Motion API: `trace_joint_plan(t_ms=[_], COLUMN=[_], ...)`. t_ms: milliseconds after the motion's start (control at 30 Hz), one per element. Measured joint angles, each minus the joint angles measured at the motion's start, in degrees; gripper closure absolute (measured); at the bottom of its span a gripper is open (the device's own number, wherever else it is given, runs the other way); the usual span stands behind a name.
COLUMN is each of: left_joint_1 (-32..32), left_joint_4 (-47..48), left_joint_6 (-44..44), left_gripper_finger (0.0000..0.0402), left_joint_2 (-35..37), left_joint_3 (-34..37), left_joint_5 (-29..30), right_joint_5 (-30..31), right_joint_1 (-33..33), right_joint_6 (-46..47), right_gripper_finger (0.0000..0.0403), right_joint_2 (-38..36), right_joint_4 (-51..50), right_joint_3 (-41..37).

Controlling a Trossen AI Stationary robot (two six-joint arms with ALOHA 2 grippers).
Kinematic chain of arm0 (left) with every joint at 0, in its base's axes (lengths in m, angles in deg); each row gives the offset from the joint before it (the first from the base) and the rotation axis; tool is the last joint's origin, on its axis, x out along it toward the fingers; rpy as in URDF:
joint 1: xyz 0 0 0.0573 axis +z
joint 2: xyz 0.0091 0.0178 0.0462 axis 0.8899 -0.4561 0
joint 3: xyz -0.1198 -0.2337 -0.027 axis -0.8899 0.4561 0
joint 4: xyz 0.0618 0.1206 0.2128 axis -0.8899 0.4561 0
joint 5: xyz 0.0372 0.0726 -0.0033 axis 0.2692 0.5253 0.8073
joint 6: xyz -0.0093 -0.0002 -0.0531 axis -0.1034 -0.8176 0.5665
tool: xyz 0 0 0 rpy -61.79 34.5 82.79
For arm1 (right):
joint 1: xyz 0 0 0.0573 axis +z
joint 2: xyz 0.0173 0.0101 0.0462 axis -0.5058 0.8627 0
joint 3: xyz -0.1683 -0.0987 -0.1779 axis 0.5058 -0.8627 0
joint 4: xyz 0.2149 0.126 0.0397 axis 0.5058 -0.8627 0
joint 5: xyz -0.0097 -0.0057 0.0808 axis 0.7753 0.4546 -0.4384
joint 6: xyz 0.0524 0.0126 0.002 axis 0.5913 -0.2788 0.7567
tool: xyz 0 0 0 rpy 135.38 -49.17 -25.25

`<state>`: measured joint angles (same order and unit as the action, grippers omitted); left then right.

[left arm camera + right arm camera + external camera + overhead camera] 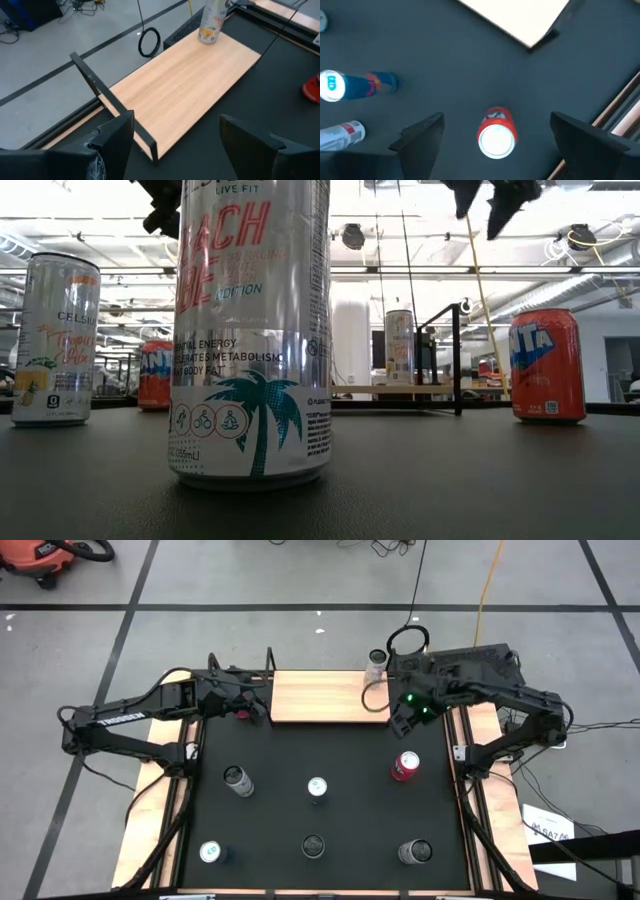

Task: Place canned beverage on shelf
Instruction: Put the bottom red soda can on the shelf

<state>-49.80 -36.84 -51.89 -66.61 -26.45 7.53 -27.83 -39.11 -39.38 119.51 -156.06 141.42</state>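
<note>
One can (376,662) on shelf (318,696) | right gripper (407,718) open over red can (405,766), lining up grab | left gripper (243,705) open, waiting at shelf end

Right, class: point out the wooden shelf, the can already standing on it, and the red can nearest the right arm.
shelf (315,698), high view, bare board middle.
can on the shelf (211,22), left wrist view, its side.
red can (496,137), right wrist view, its lid.

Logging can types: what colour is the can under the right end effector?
Red with a silver top, clearest in the right wrist view.
</note>
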Motion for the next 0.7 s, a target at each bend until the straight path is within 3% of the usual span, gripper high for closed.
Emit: trace_joint_plan(t_ms=[500, 700], left_joint_1=[0.0, 0.0], left_joint_4=[-0.1, -0.1], left_joint_6=[-7.3, -7.3], left_gripper_finger=[0.0114, 0.0114], left_joint_2=[0.3, 0.3], left_joint_3=[0.0, 0.0], left_joint_5=[-1.0, -1.8], right_joint_5=[-0.6, -5.2], right_joint_1=[6.6, 7.9], right_joint_6=[13.6, 16.0], right_gripper_finger=[0.0051, 0.0051], right_joint_2=[-1.0, -1.0], right_joint_4=[1.6, 5.8], right_joint_3=[-14.5, -20.8])
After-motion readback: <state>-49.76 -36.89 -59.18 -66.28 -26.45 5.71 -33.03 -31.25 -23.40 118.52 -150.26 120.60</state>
